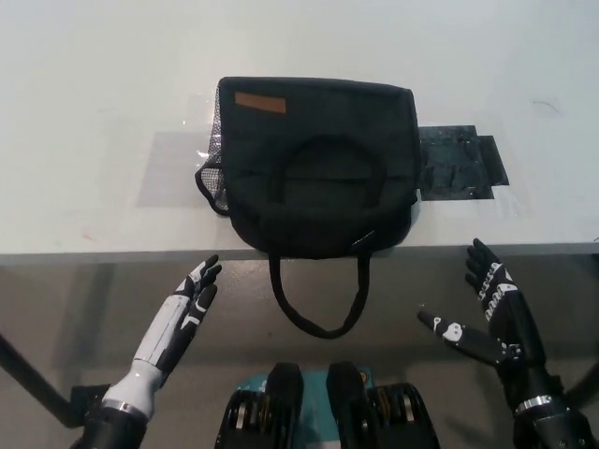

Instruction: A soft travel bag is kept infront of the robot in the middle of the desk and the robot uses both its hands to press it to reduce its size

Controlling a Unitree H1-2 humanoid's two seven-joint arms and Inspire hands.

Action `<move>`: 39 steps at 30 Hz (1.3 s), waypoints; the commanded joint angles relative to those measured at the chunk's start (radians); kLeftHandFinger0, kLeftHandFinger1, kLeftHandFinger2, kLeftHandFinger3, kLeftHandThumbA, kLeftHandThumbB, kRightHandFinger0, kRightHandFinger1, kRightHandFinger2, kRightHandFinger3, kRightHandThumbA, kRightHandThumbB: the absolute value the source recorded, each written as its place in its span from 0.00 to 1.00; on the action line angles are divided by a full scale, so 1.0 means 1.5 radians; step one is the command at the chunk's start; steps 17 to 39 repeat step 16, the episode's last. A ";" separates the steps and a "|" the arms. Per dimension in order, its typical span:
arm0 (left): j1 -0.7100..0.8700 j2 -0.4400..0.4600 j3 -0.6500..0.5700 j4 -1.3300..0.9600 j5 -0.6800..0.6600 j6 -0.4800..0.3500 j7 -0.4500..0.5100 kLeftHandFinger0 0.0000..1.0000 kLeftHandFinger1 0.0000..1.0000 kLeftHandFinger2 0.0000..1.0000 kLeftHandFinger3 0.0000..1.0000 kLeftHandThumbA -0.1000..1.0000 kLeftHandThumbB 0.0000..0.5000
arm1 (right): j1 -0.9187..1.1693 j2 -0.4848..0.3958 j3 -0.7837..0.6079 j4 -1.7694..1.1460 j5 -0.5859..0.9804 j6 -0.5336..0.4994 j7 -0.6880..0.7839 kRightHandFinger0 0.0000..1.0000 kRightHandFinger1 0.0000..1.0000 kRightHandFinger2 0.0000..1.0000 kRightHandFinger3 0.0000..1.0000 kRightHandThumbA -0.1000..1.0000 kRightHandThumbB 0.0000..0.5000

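A black soft travel bag [318, 164] with a brown label lies on the white desk [94, 122], its front reaching the near edge. One carry handle rests on top and the other strap [316, 309] hangs down over the edge. My white left hand [180, 318] is open below the desk edge, left of the strap, apart from the bag. My black right hand [491, 318] is open below the edge at the right, also clear of the bag.
A dark flat patch [459, 164] lies on the desk just right of the bag. A shiny clear film [173, 168] shows at the bag's left. The desk's near edge runs across the picture just under the bag.
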 commanded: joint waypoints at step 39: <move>0.057 0.014 0.011 -0.123 0.002 0.005 -0.005 1.00 1.00 1.00 1.00 1.00 0.07 | 0.057 0.009 0.014 -0.099 0.032 -0.026 0.022 1.00 1.00 1.00 1.00 1.00 0.26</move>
